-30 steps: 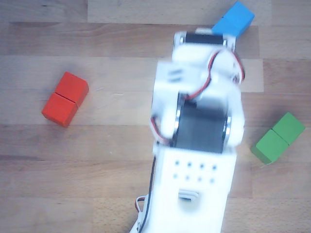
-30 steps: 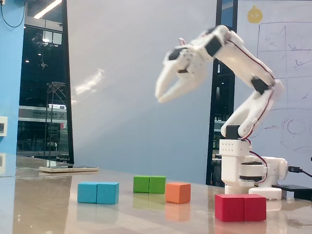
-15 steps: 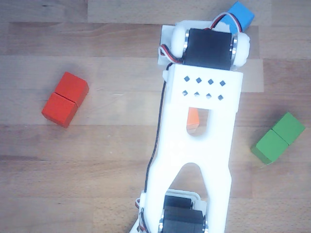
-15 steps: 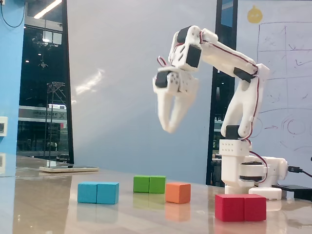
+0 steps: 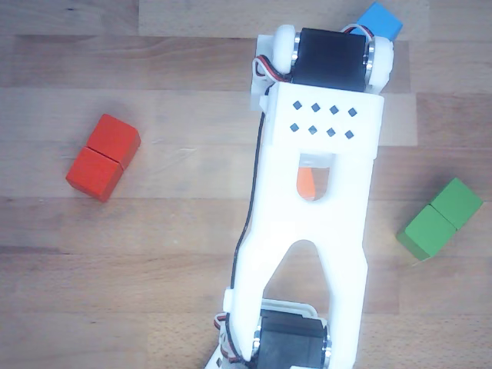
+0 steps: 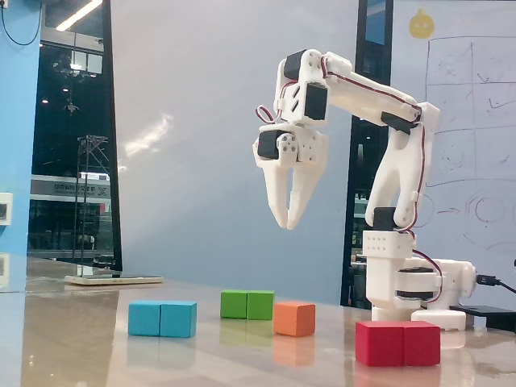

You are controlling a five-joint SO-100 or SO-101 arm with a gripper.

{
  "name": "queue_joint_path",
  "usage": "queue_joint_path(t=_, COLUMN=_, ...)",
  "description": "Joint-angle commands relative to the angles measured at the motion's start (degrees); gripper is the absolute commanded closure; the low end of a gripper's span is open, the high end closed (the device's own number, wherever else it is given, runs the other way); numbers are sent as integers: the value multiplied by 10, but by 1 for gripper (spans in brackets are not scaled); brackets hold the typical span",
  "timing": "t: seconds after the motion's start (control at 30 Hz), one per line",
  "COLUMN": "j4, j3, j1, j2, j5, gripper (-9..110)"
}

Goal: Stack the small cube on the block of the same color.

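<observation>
The small cube (image 6: 293,318) is orange and sits on the table between the green and red blocks. In the other view only a sliver of the small cube (image 5: 306,184) shows through a slot in the white arm (image 5: 315,231). A red two-cube block (image 6: 398,343) lies at the front right, and the same red block (image 5: 102,157) is at the left in the other view. My gripper (image 6: 287,224) hangs well above the cube, pointing straight down, fingers meeting at the tips with nothing between them. The arm hides it in the other view.
A blue two-cube block (image 6: 162,318) lies left of the cube; the arm partly covers that blue block (image 5: 379,18) in the other view. A green two-cube block (image 6: 247,305) sits behind the cube, and the green block (image 5: 440,218) is at the right in the other view. The arm's base (image 6: 401,278) stands at the right.
The arm has swung down and forward: the gripper, first raised and slanted, now points straight down and sits a little lower. No block has moved.
</observation>
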State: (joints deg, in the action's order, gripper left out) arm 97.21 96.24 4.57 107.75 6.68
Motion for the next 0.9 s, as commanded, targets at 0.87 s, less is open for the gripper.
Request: queue_joint_path(t=0.87, j4=14, j3=-55, j1=-97, j2=1, j5=1, gripper=101)
